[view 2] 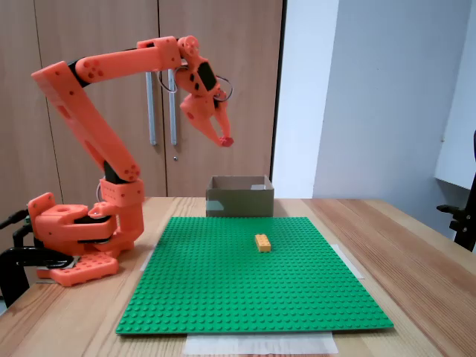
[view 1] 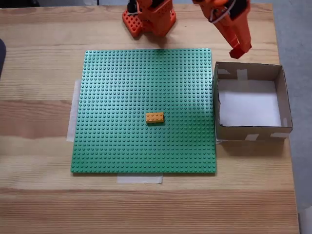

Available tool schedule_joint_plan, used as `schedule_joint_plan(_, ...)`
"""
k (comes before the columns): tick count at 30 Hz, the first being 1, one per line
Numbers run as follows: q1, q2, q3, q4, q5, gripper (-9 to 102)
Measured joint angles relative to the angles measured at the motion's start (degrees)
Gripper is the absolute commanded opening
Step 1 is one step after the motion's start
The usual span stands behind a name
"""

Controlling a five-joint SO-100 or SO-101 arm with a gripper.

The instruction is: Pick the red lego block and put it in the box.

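My orange gripper [view 1: 240,50] hangs high over the table, its fingers closed on a small darker red piece, the red lego block [view 1: 239,51]. In a fixed view from above it sits just past the far left corner of the box [view 1: 283,92]. In a fixed view from the front the gripper [view 2: 224,140] and the red lego block [view 2: 226,140] are well above and a little left of the box [view 2: 239,202]. The box is brown cardboard with low walls, and its white floor is bare.
A yellow-orange brick [view 1: 155,117] sits near the middle of the green studded baseplate [view 1: 122,87], which is taped to the wooden table. The arm's orange base [view 2: 74,238] stands at the table's far edge. The box touches the baseplate's right side.
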Motion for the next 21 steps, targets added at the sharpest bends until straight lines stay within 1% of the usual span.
schedule_joint_plan(6,-0.5,-8.3,-7.1,1.1,1.2,-1)
schedule_joint_plan(15,-1.1,-17.2,-13.0,1.1,1.7,-1)
schedule_joint_plan(21,-1.0,-26.4,-21.1,2.2,2.7,-1)
